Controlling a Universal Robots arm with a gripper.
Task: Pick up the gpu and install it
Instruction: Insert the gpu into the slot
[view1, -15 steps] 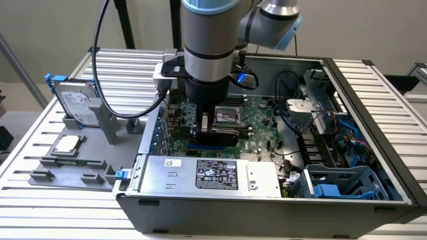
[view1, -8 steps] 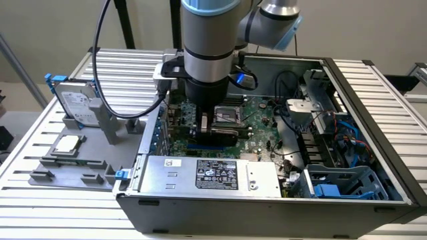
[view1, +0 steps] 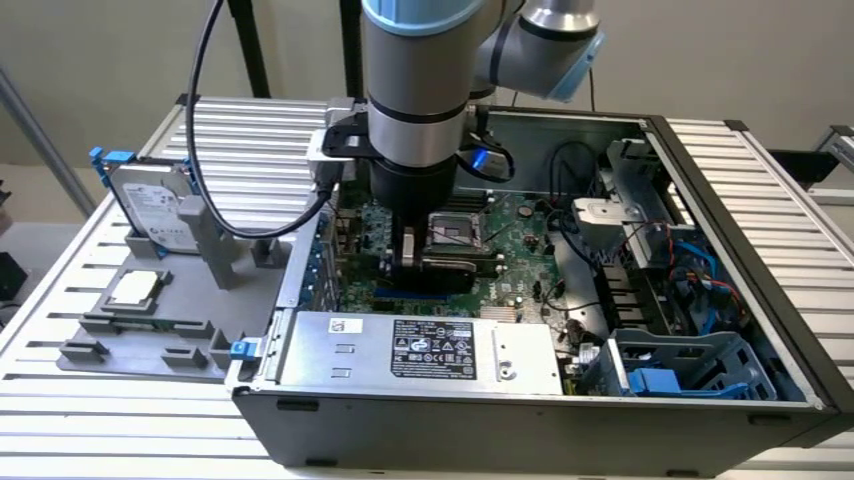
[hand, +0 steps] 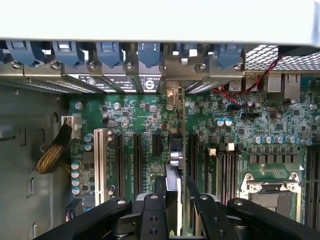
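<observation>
Where the case (view1: 534, 430) lies open, the claw (hand: 176, 202) grips the gpu (hand: 174, 172).

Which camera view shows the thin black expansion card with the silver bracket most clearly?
The wrist view: the thin black expansion card stands edge-on in the tool, over the green motherboard. In the exterior view the arm and tool hide most of it.

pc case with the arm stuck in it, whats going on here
The robot arm reaches down into the open PC case, its gripper shut on the gpu. The card stands on edge over the motherboard expansion slots, bracket toward the case's rear. Whether it is fully seated cannot be told.
</observation>
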